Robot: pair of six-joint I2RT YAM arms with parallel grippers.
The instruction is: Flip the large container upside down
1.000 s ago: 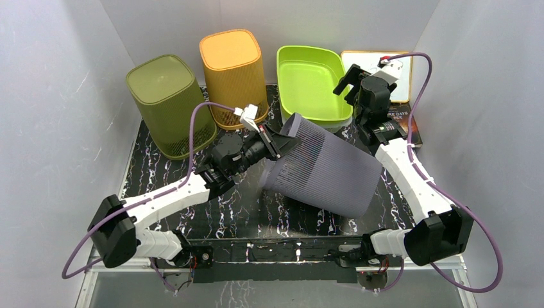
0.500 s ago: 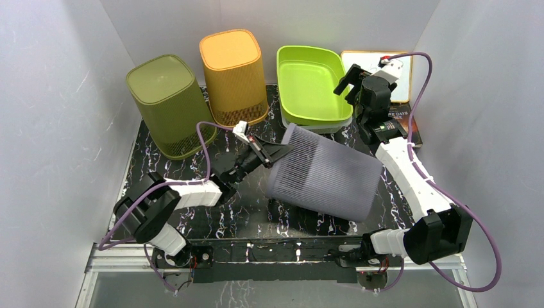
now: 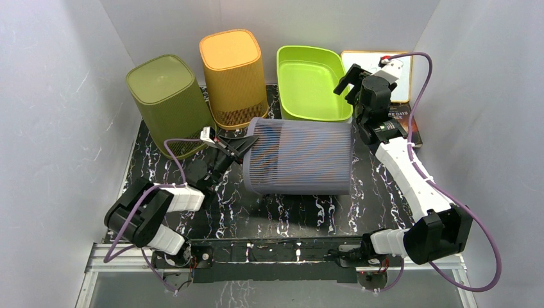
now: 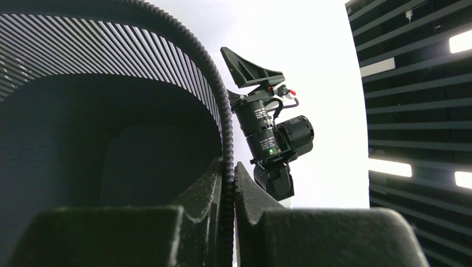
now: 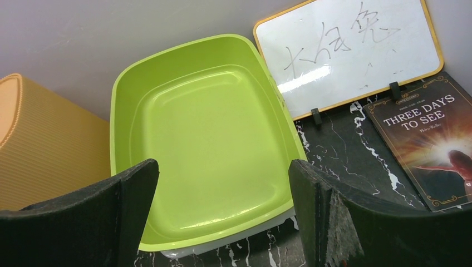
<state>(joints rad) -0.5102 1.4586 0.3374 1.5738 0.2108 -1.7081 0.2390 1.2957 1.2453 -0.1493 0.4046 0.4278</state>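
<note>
Grey and ribbed, the large container (image 3: 301,157) is held on its side above the black marbled worktop (image 3: 289,218), open mouth facing left, near the orange bin (image 3: 232,74) and green tub (image 3: 308,80). The left jaws pinch its rim (image 4: 218,105), one finger inside, one outside. The right jaws stand spread near the tub, apart from the container.

Ribbed matt plastic container (image 3: 301,157)
</note>
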